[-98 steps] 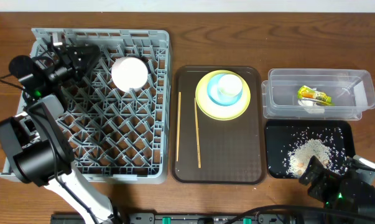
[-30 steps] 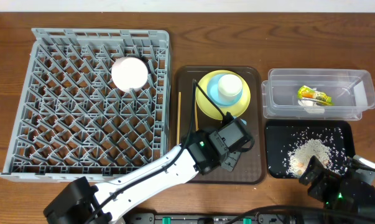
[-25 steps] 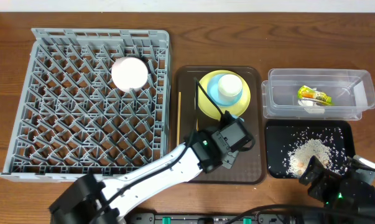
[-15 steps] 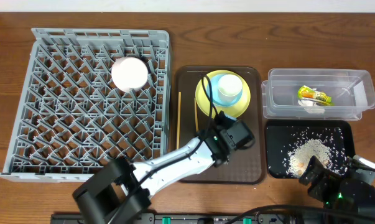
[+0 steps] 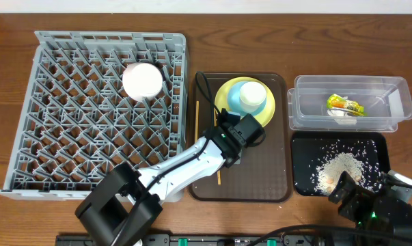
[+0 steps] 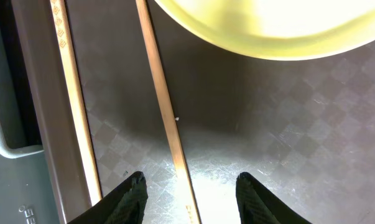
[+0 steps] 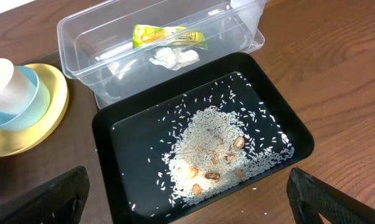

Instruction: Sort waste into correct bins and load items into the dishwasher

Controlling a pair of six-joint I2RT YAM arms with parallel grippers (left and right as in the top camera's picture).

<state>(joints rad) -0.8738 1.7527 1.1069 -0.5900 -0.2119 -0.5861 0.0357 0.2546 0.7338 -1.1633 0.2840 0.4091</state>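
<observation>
Loading stage, by the look of it: going for the thin wooden chopsticks on the brown serving tray. Left gripper low over that tray, jaws partly open and astride the right-hand stick, gap on either side, nothing held. Right gripper spread wide and empty, parked at the near right by the shallow black rectangular tray of rice.

Both sticks flat, long axis running near to far, parallel with the serving tray's left edge. Second chopstick up on the left ledge, apart from the first. Far stretch of the targeted stick just beside the round pale yellow plate. Thicker end: cannot tell.

Next, probably: lower a touch, close squarely across the stick, lift level, carry left to the large square grey plastic dish rack, already holding the white bowl. Care needed: thin, flat-lying, liable to roll or slip.
</observation>
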